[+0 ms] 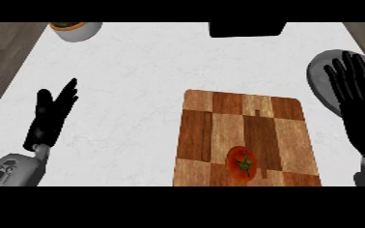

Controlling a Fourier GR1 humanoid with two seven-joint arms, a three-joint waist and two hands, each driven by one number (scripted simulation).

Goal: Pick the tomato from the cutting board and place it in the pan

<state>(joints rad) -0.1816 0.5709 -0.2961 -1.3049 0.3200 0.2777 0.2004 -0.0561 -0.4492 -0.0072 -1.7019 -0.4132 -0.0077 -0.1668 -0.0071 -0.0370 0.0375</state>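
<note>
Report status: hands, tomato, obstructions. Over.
Left hand open, resting at left. Right hand open over pan. Tomato on cutting board, untouched. Nothing blocking.

The white counter (143, 77) lies bare across its whole middle and left, so there is wide room to pass between the cutting board (246, 125) and the left hand (53, 113), which rests open, fingers up, near the left edge. At the far left corner stands a white plant pot, and a black object (247, 29) sits at the far edge, both well apart from the board. The tomato (242, 162) lies on the board's near part with open board all round it. To the right the grey pan (324, 84) is partly covered by the open right hand (349, 92), just beside the board's right edge
</note>
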